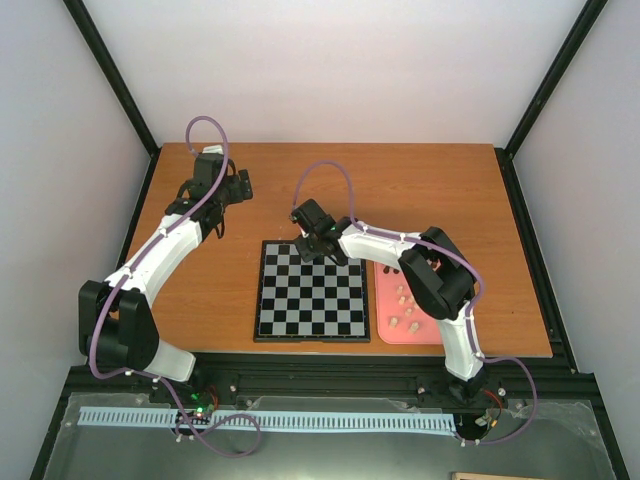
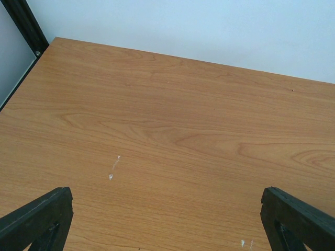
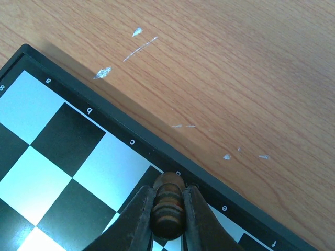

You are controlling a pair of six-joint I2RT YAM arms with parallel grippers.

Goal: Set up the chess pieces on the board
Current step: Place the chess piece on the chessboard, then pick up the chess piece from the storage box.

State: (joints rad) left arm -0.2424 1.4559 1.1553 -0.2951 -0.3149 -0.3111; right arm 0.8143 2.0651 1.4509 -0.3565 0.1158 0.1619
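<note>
Right gripper [image 3: 168, 197] clamps dark brown chess piece [image 3: 167, 212] between fingertips, above far edge of board [image 3: 63, 151]; left gripper [image 2: 165, 212] spread wide

Count: two arms (left arm [image 1: 160, 250], right arm [image 1: 432, 272]), one bench [image 1: 450, 190], one board [image 1: 311, 290], one pink tray [image 1: 382, 312], one dark brown chess piece [image 3: 167, 208] between the right fingers [image 3: 137, 222], roughly six pale chess pieces [image 1: 403, 298] on the tray, the right arm covering part of it.

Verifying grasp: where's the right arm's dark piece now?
Right wrist view, bottom centre: the dark piece is clamped between the jaws of the right gripper, over the far edge of the board, about midway along it.
</note>
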